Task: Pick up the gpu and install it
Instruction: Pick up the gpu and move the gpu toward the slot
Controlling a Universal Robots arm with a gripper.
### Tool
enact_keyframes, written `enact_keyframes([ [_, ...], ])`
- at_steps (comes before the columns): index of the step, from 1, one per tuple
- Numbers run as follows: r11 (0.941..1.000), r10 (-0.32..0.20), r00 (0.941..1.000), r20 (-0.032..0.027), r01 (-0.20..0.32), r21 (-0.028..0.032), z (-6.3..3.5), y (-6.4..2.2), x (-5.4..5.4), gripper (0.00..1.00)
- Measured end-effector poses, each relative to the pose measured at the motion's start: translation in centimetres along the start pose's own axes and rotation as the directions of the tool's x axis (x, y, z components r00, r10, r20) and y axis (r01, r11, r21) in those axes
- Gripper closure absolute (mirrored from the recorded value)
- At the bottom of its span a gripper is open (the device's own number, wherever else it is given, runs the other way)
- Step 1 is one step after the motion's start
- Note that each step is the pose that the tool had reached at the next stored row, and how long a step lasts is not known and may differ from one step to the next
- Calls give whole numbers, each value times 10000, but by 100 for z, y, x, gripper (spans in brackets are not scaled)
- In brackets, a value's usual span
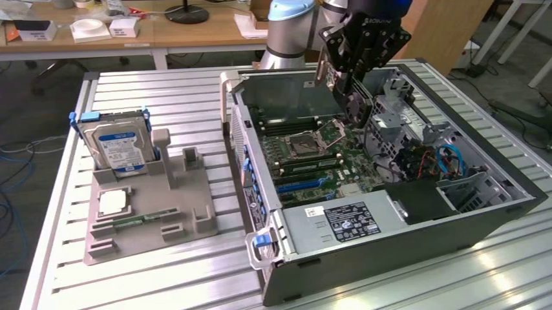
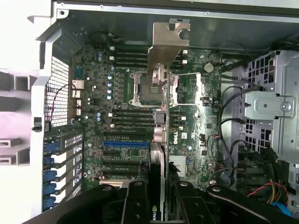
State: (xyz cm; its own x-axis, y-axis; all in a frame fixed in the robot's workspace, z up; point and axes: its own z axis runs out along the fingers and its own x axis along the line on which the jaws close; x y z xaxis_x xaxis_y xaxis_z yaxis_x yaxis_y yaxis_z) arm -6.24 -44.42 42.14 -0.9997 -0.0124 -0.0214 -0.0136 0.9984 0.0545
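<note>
Hanging upright on its long edge, the gpu sits clamped between the fingers of the gripper, its silver bracket at the end away from the fingers. In the exterior view the gripper holds it over the far end of the open computer case, above the motherboard and clear of it. Grip looks firm and centred on the card's thickness. Seen from the wrist, the card lines up over the CPU socket, and its length appears to run across the blue slot rather than along it. Judgement: seating well means bringing the card parallel to that slot. The bracket should face the case wall with the blue clips, and the card should then go straight down with even pressure, no tilt. The drive cage and loose cables crowd one side, so keep the card on the slot side. Outside the case, along the table's edge at the exterior view's left, a grey holder carries the hard drive and a memory stick, both well apart from the work.
</note>
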Motion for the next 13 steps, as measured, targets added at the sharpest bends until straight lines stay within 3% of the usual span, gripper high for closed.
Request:
enact_keyframes([
  [13, 9987, -509, 9987, -28, 509, -12, 0, -1, -15, 74],
])
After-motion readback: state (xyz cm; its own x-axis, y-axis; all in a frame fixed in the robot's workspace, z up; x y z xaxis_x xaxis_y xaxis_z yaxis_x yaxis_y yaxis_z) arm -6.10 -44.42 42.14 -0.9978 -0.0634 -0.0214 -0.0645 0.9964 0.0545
